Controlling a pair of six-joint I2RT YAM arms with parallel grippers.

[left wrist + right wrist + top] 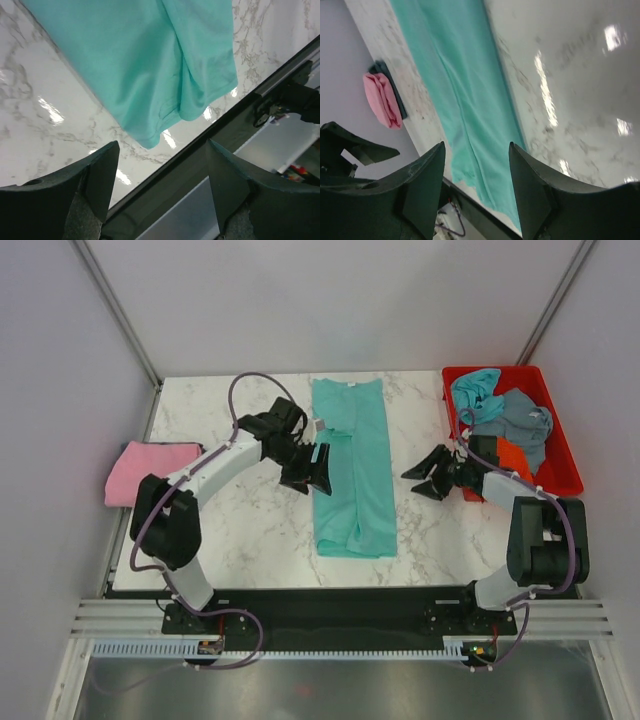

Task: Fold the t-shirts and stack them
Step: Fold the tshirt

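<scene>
While the teal-green t-shirt (352,470) is lying mid-table as a long narrow strip, its long axis is running far-to-near, collar end far, hem end toward the arm bases. Left gripper (322,470) is hovering at the strip's left edge, approx. halfway along, jaws spread wide & gripping nothing; can't tell if it's touching cloth. Right gripper (425,478) is sitting apart from the right edge w/ bare marble table (240,530) between, likewise wide open & empty. So the left arm is nearer. Prob. a crosswise fold is coming: both hem corners are lying nearward of the grippers. Pink t-shirt (150,468) is resting folded at the table's left edge; light blue (478,390), grey-blue (520,420) & orange (512,455) tees are waiting in the red tray (497,370).
</scene>
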